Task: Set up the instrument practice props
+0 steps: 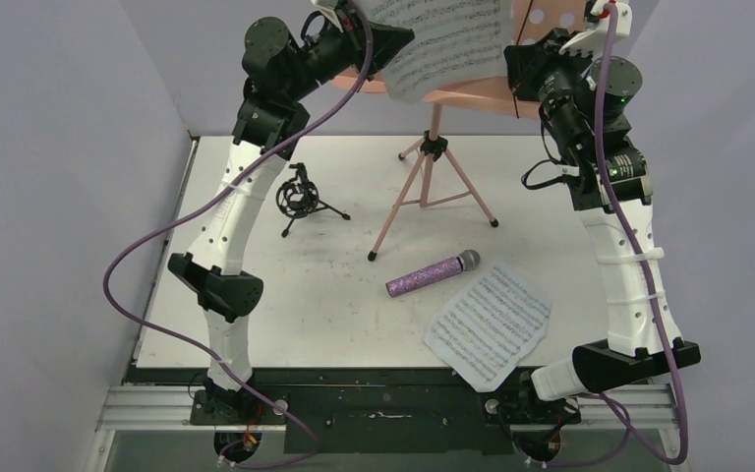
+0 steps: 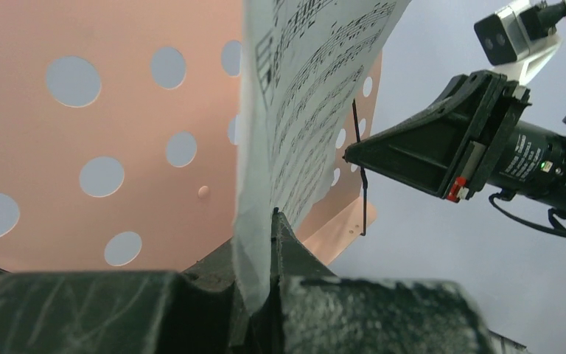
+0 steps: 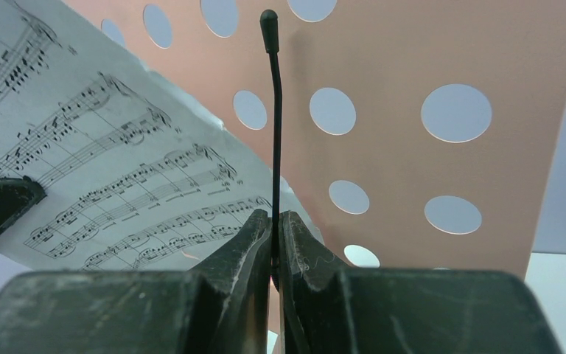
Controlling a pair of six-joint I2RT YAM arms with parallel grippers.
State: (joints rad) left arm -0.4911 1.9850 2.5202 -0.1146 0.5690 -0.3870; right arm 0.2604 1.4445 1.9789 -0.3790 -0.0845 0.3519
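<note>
Shock-mount tripod (image 1: 302,197): we see it standing on its legs on the white table (image 1: 285,295), left of the stand and apart from it.
Left gripper (image 2: 265,228): raised high at the stand's desk, jaws pressed together on the left edge of a sheet of music.
Held page (image 2: 302,110): it rises upright from the left fingers, edge-on to the left wrist camera, in front of the pink desk. We cannot tell whether it rests on the ledge.
Microphone (image 1: 433,275): the purple glitter body lies flat on the table in front of the stand's legs, with its silver head to the right, just beside the loose page.
Music stand (image 1: 435,182): we find it upright at the far middle of the table, tripod legs spread and the perforated pink desk at the top.
Loose page (image 1: 492,320): flat on the table near the front edge, its near corner over that edge by the right arm's base.
Right gripper (image 3: 273,217): up at the desk's right part, jaws clamped on a thin black wire.
Wire arm (image 3: 274,110): it stands up from the right fingers across the desk's face, next to the held page.
</note>
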